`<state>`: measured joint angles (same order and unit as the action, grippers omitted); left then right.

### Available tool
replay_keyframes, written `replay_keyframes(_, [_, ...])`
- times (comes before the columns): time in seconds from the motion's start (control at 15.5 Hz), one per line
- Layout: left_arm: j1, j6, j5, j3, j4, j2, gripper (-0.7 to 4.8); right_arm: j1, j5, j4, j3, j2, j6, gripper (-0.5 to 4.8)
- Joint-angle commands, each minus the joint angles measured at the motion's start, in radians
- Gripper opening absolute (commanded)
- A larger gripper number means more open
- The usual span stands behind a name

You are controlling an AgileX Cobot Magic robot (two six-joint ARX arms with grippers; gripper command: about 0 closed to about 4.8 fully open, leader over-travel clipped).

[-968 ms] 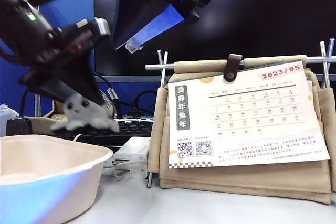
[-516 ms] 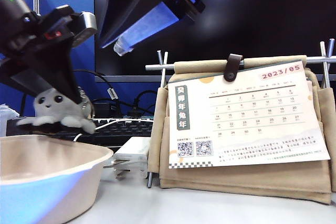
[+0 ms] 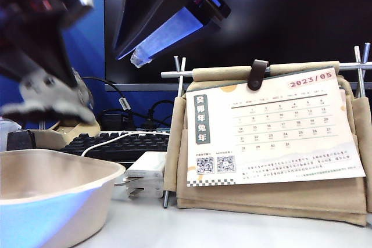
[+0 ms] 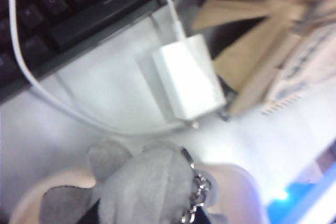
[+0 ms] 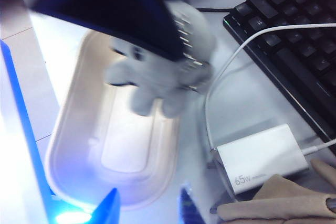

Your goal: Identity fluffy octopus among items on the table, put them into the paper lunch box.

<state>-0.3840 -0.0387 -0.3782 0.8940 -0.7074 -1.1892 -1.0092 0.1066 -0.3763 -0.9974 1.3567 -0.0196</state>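
Observation:
The fluffy octopus (image 3: 47, 92), grey and blurred, hangs high at the left with my left gripper (image 3: 43, 76) shut on it. Seen from the right wrist, the octopus (image 5: 157, 72) dangles under the dark left gripper (image 5: 126, 19), over one end of the paper lunch box (image 5: 59, 145). In the left wrist view the octopus (image 4: 142, 187) and its silver ball chain (image 4: 197, 195) hide the jaws, with the box rim (image 4: 239, 182) below. The lunch box (image 3: 58, 201) sits at the table's front left. My right gripper (image 3: 127, 55) hovers part shut, high in the middle, its blue-lit fingertips (image 5: 111, 205) empty.
A white power adapter (image 3: 145, 172) with its cable lies beside the box, and a black keyboard (image 3: 116, 142) lies behind it. A tan fabric pouch (image 3: 273, 198) on a metal rack carries a 2023/05 calendar card (image 3: 273, 132) at the right. A dark monitor stands behind.
My left gripper has lifted the octopus up and to the left, from just above the keyboard to well above the box. The right gripper has stayed where it was.

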Motion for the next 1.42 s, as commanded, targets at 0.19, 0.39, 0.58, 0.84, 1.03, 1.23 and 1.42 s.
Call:
replay_keyframes(0.19, [0.0, 0.029, -0.004, 0.003, -0.12, 0.061, 1.73, -0.001, 0.053, 0.011, -0.005, -0.005, 0.006, 1.48])
replay_keyframes(0.39, [0.0, 0.029, -0.003, 0.002, -0.164, 0.061, 1.73, -0.001, 0.08, 0.011, -0.005, -0.005, 0.02, 1.48])
replay_keyframes(0.58, [-0.019, 0.029, -0.007, 0.002, -0.178, 0.061, 1.73, -0.001, 0.102, 0.011, -0.005, -0.005, 0.024, 1.48])
replay_keyframes(0.84, [-0.047, 0.029, 0.001, 0.0, -0.169, 0.058, 1.73, -0.001, 0.106, 0.011, -0.005, -0.004, 0.027, 1.48])
replay_keyframes(1.03, [-0.048, 0.028, 0.008, -0.01, -0.165, 0.053, 1.73, -0.001, 0.106, 0.01, -0.004, -0.004, 0.027, 1.48])
replay_keyframes(1.23, [-0.048, 0.029, 0.024, -0.083, -0.116, 0.053, 1.73, -0.001, 0.106, 0.01, -0.004, -0.004, 0.027, 1.48])
replay_keyframes(1.42, [-0.048, 0.029, 0.024, -0.144, -0.058, 0.053, 1.73, -0.002, 0.106, 0.01, -0.004, -0.004, 0.027, 1.48])
